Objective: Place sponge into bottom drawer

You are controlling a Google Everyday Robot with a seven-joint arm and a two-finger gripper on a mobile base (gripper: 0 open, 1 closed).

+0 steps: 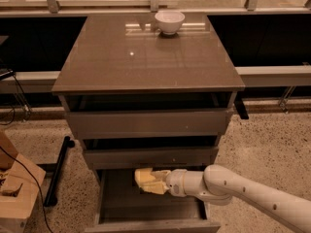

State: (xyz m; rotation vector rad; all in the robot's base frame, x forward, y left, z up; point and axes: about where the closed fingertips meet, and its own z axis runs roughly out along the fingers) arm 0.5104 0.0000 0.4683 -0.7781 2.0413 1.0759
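Observation:
The pale-yellow sponge (146,179) is held in my gripper (154,182) over the open bottom drawer (146,216), just below the front of the middle drawer. The gripper's fingers are closed on the sponge's right part. My white arm (233,188) reaches in from the lower right. The drawer is pulled out and its dark inside shows under the sponge. The sponge hangs above the drawer floor near the back of the opening.
A white bowl (169,21) stands at the back of the cabinet top (146,57). The top drawer (146,123) and middle drawer (148,157) are slightly open. A cardboard box (14,188) and cables lie on the floor at left.

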